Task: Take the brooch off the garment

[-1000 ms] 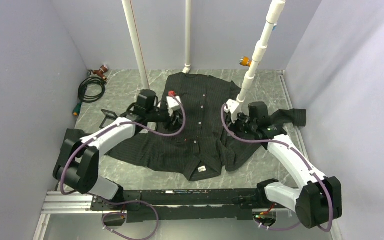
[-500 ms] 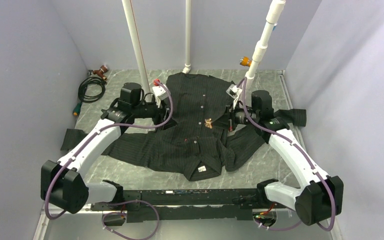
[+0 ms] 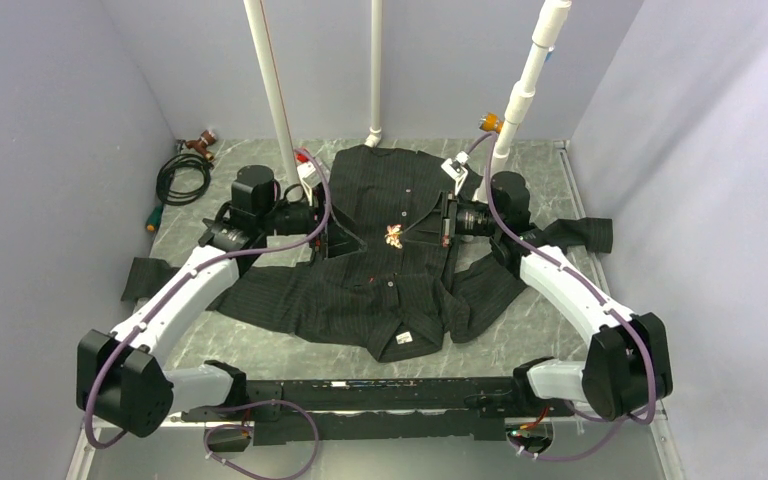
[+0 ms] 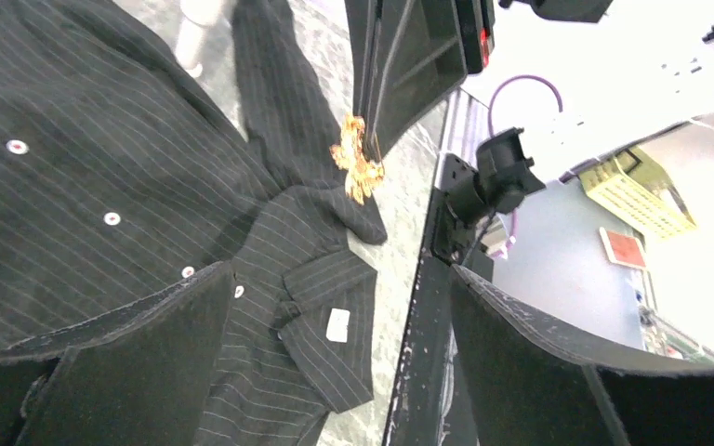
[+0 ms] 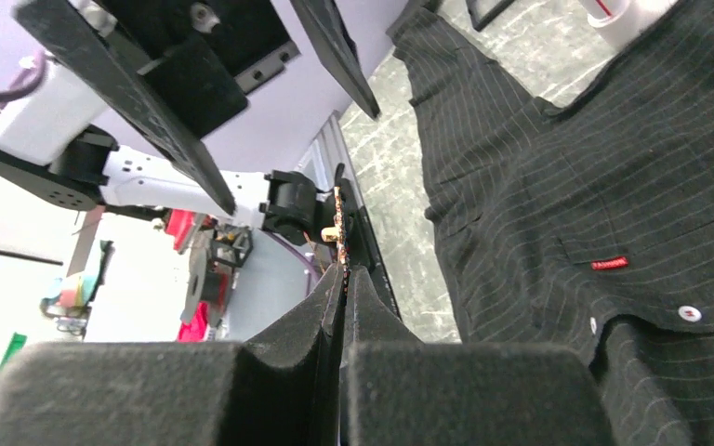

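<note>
The garment (image 3: 400, 280), a black pinstriped shirt, lies flat on the table with its collar toward me. It also shows in the left wrist view (image 4: 102, 139) and the right wrist view (image 5: 614, 158). My right gripper (image 3: 438, 222) is shut on the brooch (image 3: 394, 236) and holds it in the air above the shirt's middle. The brooch glints gold in the left wrist view (image 4: 356, 160) and shows edge-on at the shut fingertips in the right wrist view (image 5: 337, 223). My left gripper (image 3: 338, 236) is open and empty, facing the brooch from the left, a short gap away.
Three white pipes (image 3: 272, 90) stand along the back of the table. A coiled black cable (image 3: 182, 180) lies at the back left. An orange fitting (image 3: 490, 122) sits on the right pipe. A sleeve end of the shirt lies at the left. The shirt's red tag (image 5: 609, 263) and white label (image 4: 337, 324) show.
Both grippers rose off the shirt. The right gripper came up and moved left with the brooch in it; the left gripper drew back to the left and opened.
</note>
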